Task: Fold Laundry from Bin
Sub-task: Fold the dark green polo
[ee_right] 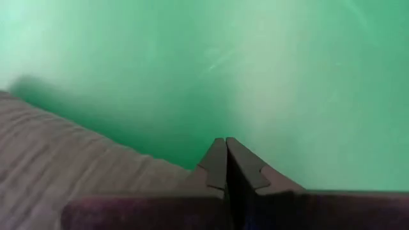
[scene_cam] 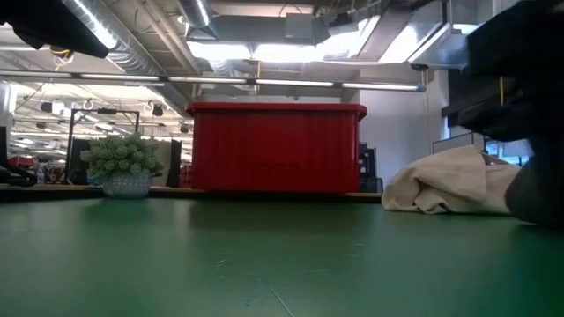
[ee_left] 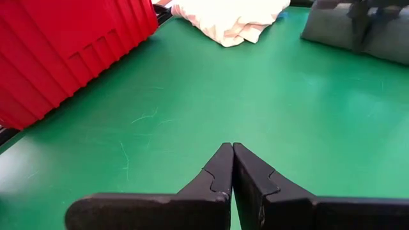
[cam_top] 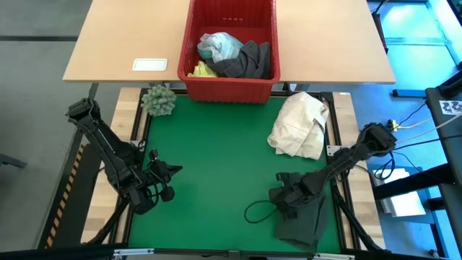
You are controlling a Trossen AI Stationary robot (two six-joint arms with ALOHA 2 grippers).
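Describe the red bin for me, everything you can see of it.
The bin is a bright red rectangular plastic crate with ribbed sides and a thick rim. It stands upright on the tan table, its near wall at the green mat's far edge. Inside lies loose laundry: a light turquoise-blue garment, a dark grey one and a bit of yellow cloth, heaped toward the near side. The plant-like ball sits close by its near left corner; neither arm touches it.

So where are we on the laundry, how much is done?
One dark garment lies on the green mat under the right arm; I can't tell if it's folded. Both the left gripper and right gripper are shut and empty. Turquoise, grey and yellow clothes still sit in the red bin.
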